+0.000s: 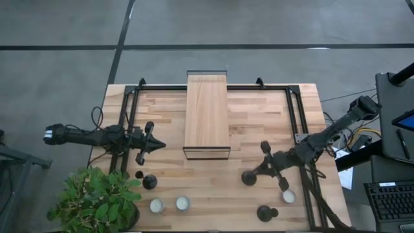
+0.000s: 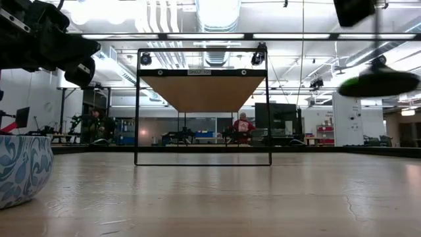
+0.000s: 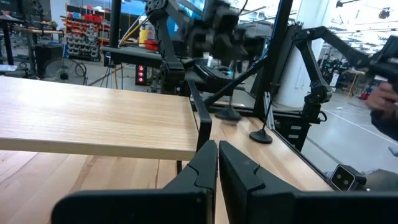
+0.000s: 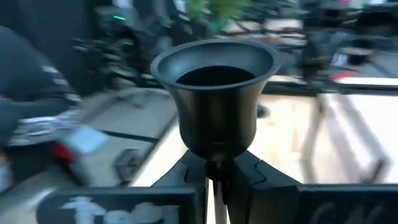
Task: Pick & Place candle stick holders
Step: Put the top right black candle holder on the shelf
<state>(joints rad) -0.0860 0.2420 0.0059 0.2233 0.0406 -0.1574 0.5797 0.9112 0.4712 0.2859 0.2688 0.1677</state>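
Three black candle stick holders show in the high view. One (image 1: 248, 178) is in my right gripper (image 1: 265, 163), right of the wooden shelf; in the low view its round base (image 2: 378, 82) hangs in the air. A second holder (image 1: 150, 182) stands on its base near the plant. A third (image 1: 265, 212) stands by the near edge at the right. My left gripper (image 1: 155, 145) is shut and empty, left of the shelf, above the table. My right gripper pinches the holder's thin stem (image 4: 214, 167) between its two fingers, right under the cup (image 4: 214, 87). The cup stands just past the fingertips. The holder is lifted clear of the table, its base (image 2: 378, 82) hanging below the gripper, roughly upright.
A raised wooden shelf (image 1: 207, 116) on a black frame stands mid-table at the far side. A potted plant (image 1: 97, 200) fills the near left corner. White tealights lie near the front edge (image 1: 156, 206) (image 1: 182, 203) and at the right (image 1: 288, 195). People show in the room behind.
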